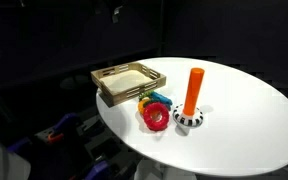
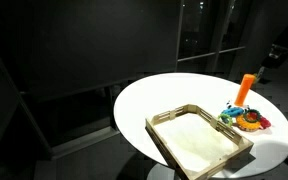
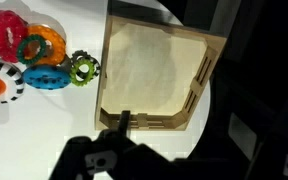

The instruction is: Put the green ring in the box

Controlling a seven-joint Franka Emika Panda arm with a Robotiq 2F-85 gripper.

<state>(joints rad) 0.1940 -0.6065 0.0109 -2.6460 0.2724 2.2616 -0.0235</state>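
The green ring point(image 3: 83, 68) lies flat on the white counter point(image 3: 69, 110), outside the box point(image 3: 154, 70) and just beside its side rim, with a narrow strip of bare counter between them. In the wrist view it is the ring nearest the box. In an exterior view it shows as a yellow-green bit point(image 1: 144, 98) at the edge of the ring cluster, close to the box's corner point(image 1: 129, 80). In an exterior view it is too small to pick out with any certainty.

Touching or nearly touching the green ring on the side away from the box is a blue ring point(image 3: 46, 77). Beyond that lie an orange ring point(image 3: 46, 42), with a darker green toothed ring point(image 3: 29, 47) resting on or against it, and a red ring point(image 3: 6, 32) at the far edge of the group. An orange peg point(image 1: 193, 90) stands upright on a black-and-white striped base point(image 1: 189, 120) just beside the rings, on the side away from the box.

The box is a shallow light-wood tray with a low rim, and it has nothing in it. It sits near the edge of the round counter in both exterior views.

The claw point(image 3: 121, 128) comes in from the bottom of the wrist view as a dark shape over the near rim of the box, well apart from the green ring and holding nothing visible. It is spread fully open.
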